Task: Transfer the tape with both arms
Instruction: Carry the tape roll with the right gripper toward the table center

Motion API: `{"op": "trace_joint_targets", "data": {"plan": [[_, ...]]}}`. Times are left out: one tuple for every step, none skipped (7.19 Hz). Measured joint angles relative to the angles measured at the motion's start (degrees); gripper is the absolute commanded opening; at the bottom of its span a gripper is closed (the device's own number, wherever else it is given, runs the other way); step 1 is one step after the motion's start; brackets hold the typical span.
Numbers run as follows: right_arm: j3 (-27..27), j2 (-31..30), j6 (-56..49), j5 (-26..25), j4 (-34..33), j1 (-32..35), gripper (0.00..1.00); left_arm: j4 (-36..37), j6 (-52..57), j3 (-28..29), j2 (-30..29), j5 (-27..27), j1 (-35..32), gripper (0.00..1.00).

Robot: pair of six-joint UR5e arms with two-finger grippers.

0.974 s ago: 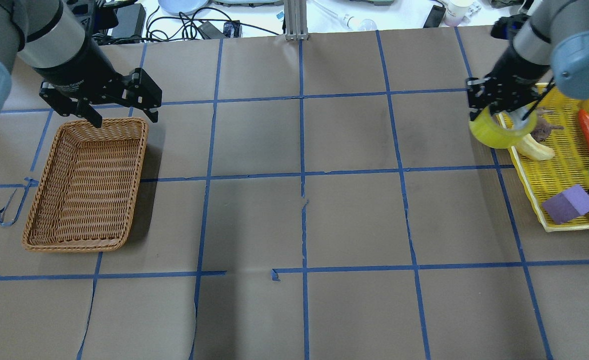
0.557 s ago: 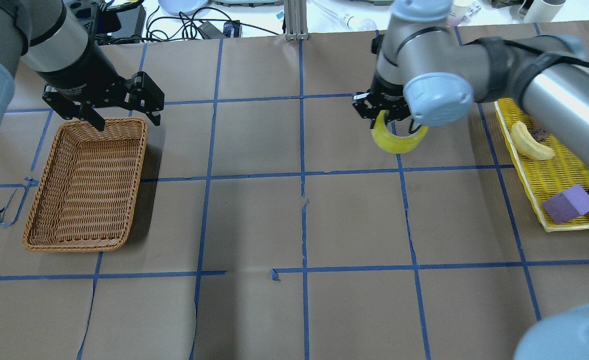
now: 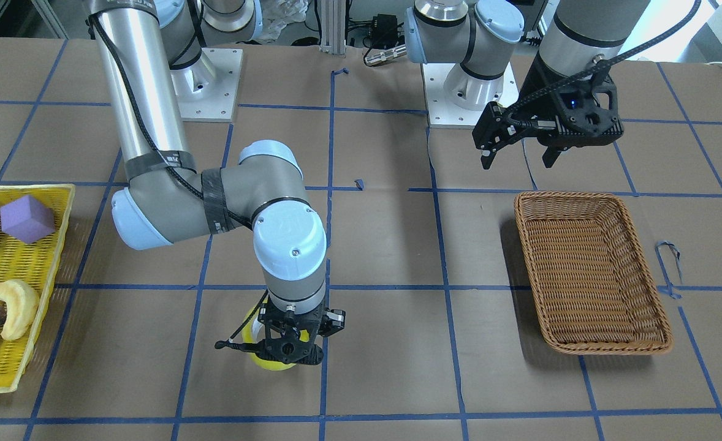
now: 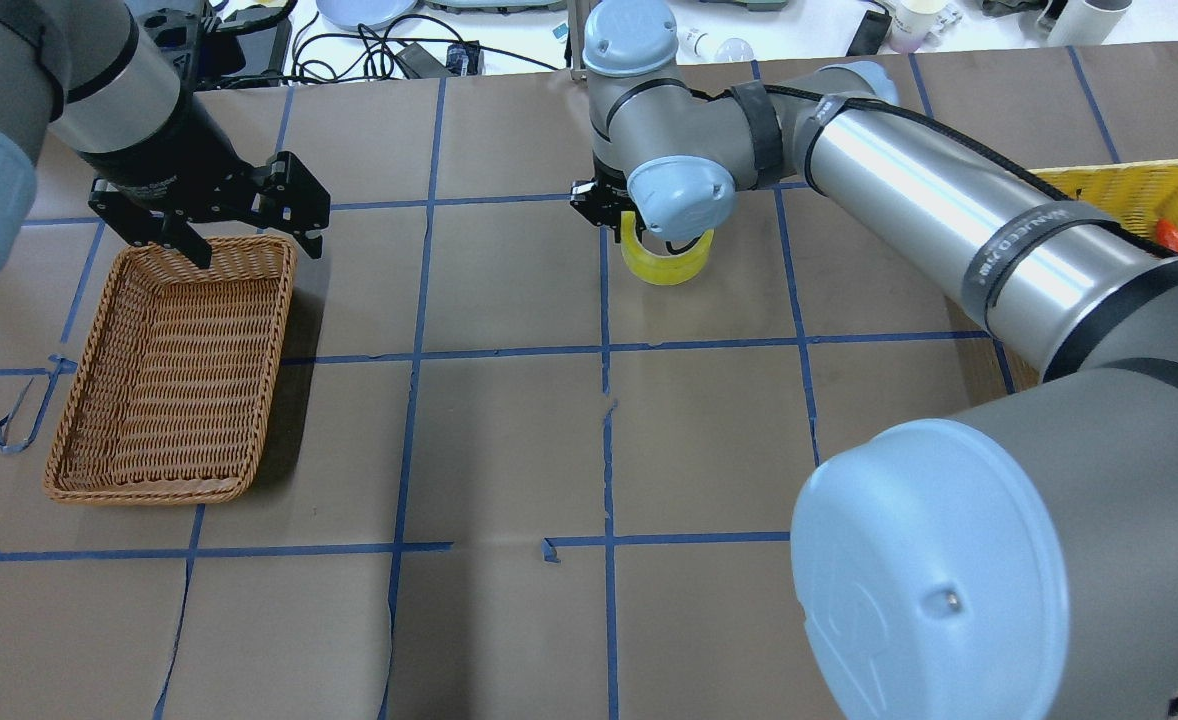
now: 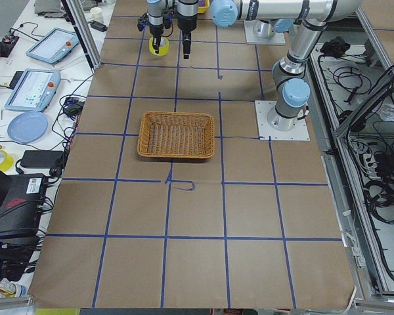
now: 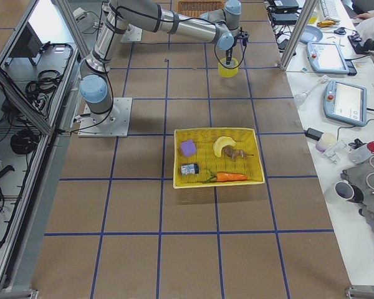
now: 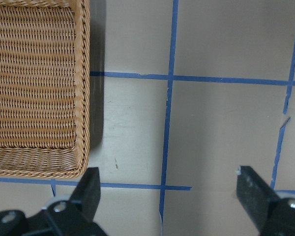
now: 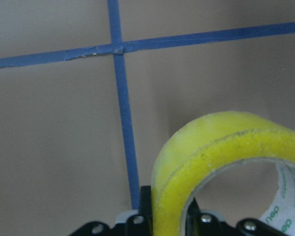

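Observation:
The yellow tape roll (image 4: pixel 665 264) hangs upright in my right gripper (image 3: pixel 288 348), which is shut on its rim. It is low over the far middle of the table, beside a blue line crossing. The right wrist view shows the roll (image 8: pixel 214 157) close up, with its rim pinched between the fingers. In the front-facing view the gripper hides most of the tape (image 3: pixel 249 325). My left gripper (image 4: pixel 255 246) is open and empty, above the far end of the wicker basket (image 4: pixel 287 292). It also shows in the left wrist view (image 7: pixel 169 192).
The wicker basket (image 3: pixel 523 233) lies on the robot's left side, with nothing in it. A yellow tray (image 3: pixel 60 236) on the robot's right holds a purple block (image 3: pixel 26 218), a banana and other items. Blue tape lines grid the brown table.
My right arm has swung the tape from the yellow tray's edge leftwards to the far middle of the table. The left gripper has barely moved and stays open.

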Motion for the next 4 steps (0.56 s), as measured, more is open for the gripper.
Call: {"op": "trace_joint_targets", "data": {"plan": [[-2.4,2.2,2.2,0.6,-0.4,1.4,0.0,0.1,-0.1,0.0,0.0,0.1,0.0,1.0],[-4.2,4.1,3.9,1.9,-0.7,2.4,0.0,0.1,-0.2,0.0,0.0,0.1,0.0,1.0],[-4.9,5.2,4.7,2.8,-1.1,3.0,0.22,0.1,-0.4,0.0,0.0,0.1,0.0,1.0],[-5.2,5.7,4.9,3.2,-1.3,3.2,0.99,0.1,-0.4,0.0,0.0,0.1,0.0,1.0]]}}
